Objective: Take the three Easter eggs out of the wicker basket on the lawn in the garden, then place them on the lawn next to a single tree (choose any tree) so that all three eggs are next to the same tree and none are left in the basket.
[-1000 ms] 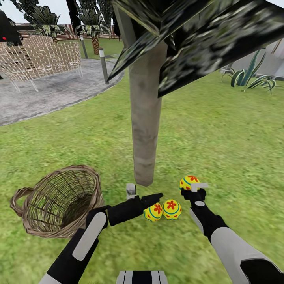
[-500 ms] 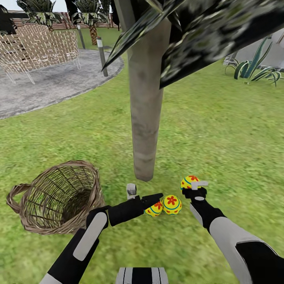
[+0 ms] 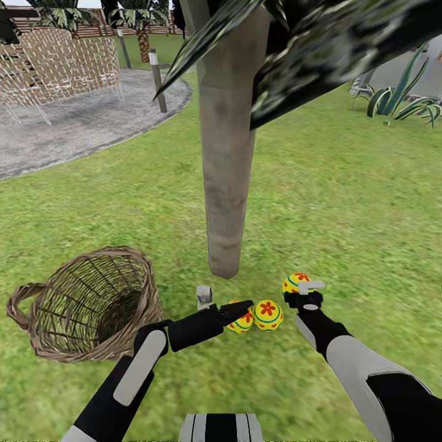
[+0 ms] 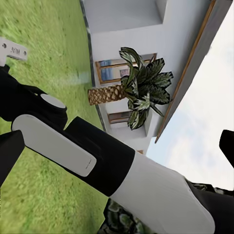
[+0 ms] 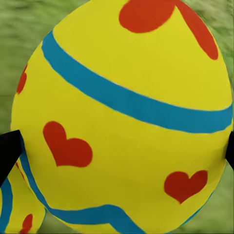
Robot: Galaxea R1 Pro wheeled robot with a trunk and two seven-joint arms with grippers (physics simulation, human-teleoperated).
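Beside the foot of the tree (image 3: 227, 184), two Easter eggs lie touching on the lawn (image 3: 344, 202): one (image 3: 268, 314) in plain sight, the other (image 3: 244, 321) partly behind my left gripper (image 3: 224, 301). That gripper is open and holds nothing. My right gripper (image 3: 301, 293) is shut on the third egg (image 3: 293, 282), low over the grass just right of the trunk. In the right wrist view this heart-painted egg (image 5: 122, 122) sits between two black fingertips (image 5: 7, 148). The wicker basket (image 3: 123, 253) lies tilted on the grass to the left, and no egg is visible inside.
Dark leaf patches (image 3: 331, 49) of the tree's canopy hang low overhead. A grey gravel patio (image 3: 73, 129) with a lattice chair (image 3: 61, 67) and short posts (image 3: 158, 80) lies far left. A spiky plant (image 3: 399, 92) grows far right. In the left wrist view, my right arm (image 4: 73, 146) crosses before a white house and a palm (image 4: 136, 92).
The view has tipped slightly, so the tree, basket and two lying eggs sit a little higher in the picture. Both arms keep their pose, and the right gripper still holds its egg.
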